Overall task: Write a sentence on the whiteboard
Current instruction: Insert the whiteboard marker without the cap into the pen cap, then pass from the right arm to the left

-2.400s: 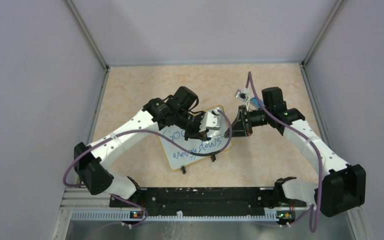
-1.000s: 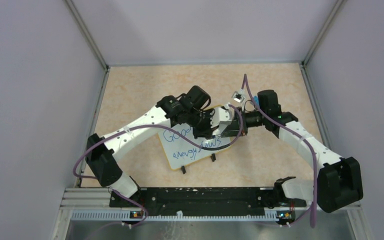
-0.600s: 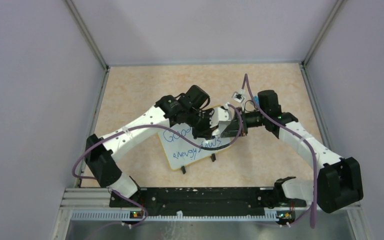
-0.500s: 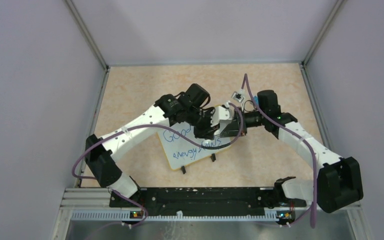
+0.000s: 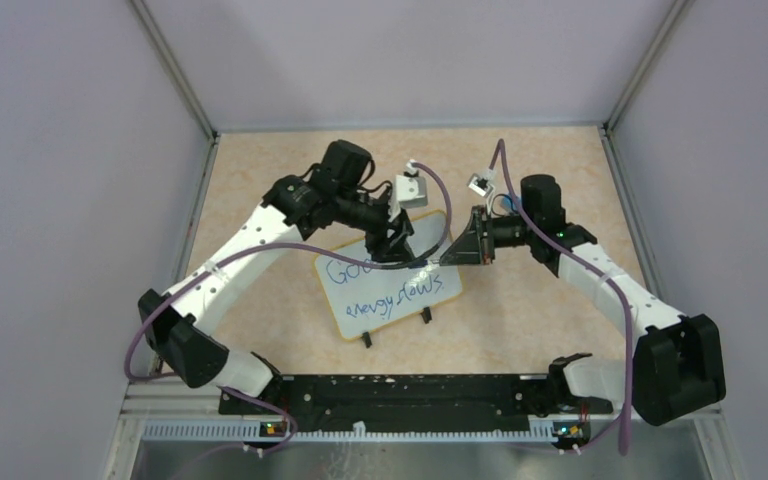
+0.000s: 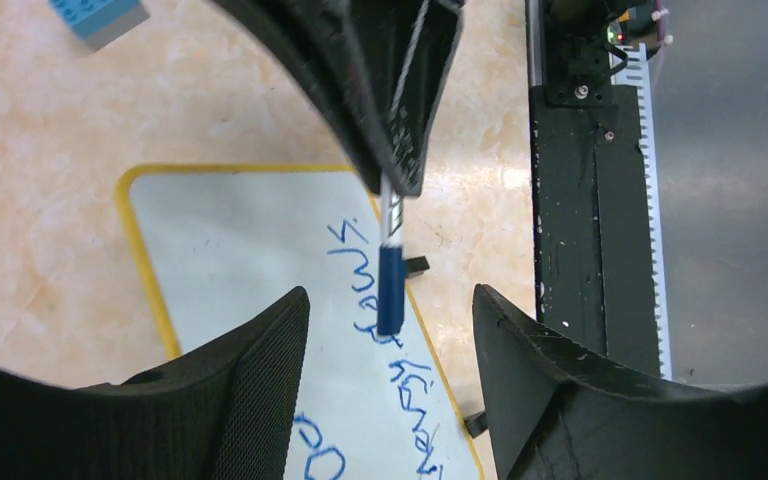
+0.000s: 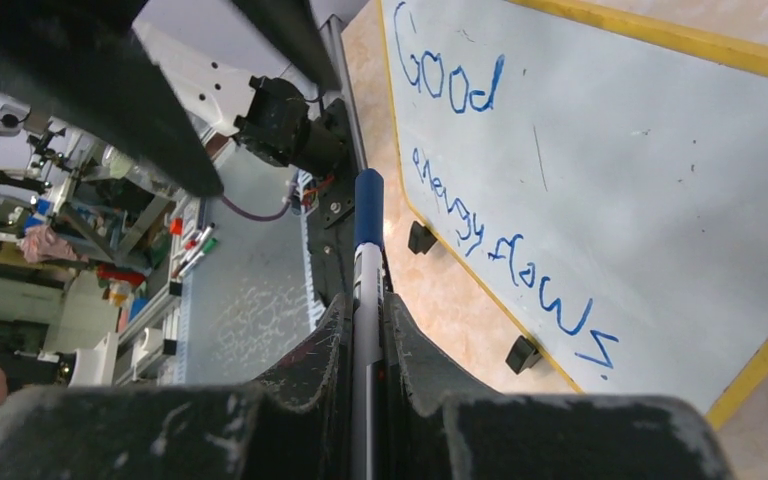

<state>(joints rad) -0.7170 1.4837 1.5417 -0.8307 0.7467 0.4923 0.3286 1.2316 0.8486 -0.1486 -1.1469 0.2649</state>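
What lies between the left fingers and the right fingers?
A marker. In the left wrist view the right fingers hold its white barrel, and its blue end reaches between the open left fingers, above the whiteboard.
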